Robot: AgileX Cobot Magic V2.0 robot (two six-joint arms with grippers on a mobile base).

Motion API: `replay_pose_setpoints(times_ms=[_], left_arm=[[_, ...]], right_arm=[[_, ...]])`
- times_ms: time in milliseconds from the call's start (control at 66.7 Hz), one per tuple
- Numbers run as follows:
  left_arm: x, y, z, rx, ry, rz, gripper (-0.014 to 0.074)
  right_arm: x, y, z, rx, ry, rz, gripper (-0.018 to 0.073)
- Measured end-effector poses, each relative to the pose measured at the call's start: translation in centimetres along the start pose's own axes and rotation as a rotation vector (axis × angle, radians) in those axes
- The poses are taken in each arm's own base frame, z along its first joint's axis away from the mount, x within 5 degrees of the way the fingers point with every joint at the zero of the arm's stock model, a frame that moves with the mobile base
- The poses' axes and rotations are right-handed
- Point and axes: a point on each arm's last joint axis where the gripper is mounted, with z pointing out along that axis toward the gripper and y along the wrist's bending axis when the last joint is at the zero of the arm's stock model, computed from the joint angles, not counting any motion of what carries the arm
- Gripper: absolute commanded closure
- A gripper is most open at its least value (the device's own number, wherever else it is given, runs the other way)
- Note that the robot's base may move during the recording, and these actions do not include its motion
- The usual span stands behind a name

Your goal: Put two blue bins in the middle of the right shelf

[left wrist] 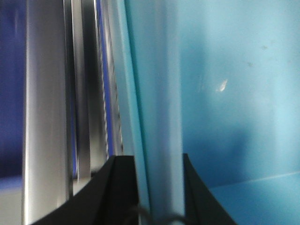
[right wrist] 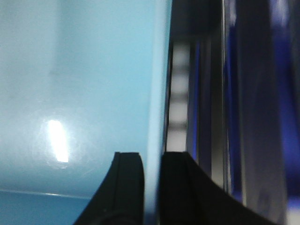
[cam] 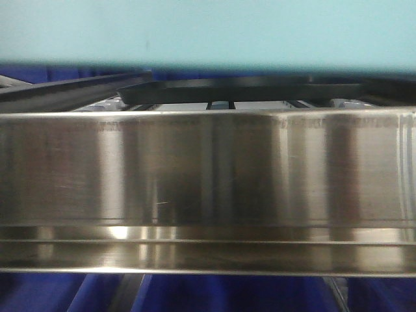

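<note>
Legible markings: none recorded. Searched the walls of the pale blue bin [cam: 208,32] and the brushed-steel shelf rail [cam: 208,169]; found no text, label, brand, number or sign readable on either.

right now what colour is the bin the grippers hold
Pale cyan; the bin shows best in the right wrist view.

The shelf's broad brushed-steel front rail [cam: 208,175] fills the centre of the front view from edge to edge, streaked with reflections. Just behind its top edge, dark bars [cam: 260,91] run across the upper middle of the frame. A pale blue bin [cam: 208,32] spans the top of the frame above them; whether it rests on the bars cannot be told.
</note>
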Motion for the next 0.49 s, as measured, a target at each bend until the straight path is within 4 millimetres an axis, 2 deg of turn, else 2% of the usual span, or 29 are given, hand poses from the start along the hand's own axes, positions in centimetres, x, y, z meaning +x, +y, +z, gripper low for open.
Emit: replay_pose_setpoints(times_ms=[270, 390, 495], left_arm=[[-2.9, -0.5, -1.8, 0.046, -0.286, 0.029, 0.0707], [-3.6, -0.7, -2.1, 0.062, -0.371, 0.045, 0.0707], [-3.7, -0.7, -2.1, 0.063, -0.380, 0.047, 0.0707]], right_arm=[[-3.5, -0.1, -3.4, 0.001, -0.301, -0.054, 0.0725], [-4.2, 0.0, -4.0, -0.004, -0.374, -0.071, 0.0725], [-4.3, 0.0, -4.0, -0.005, -0.379, -0.072, 0.0725]])
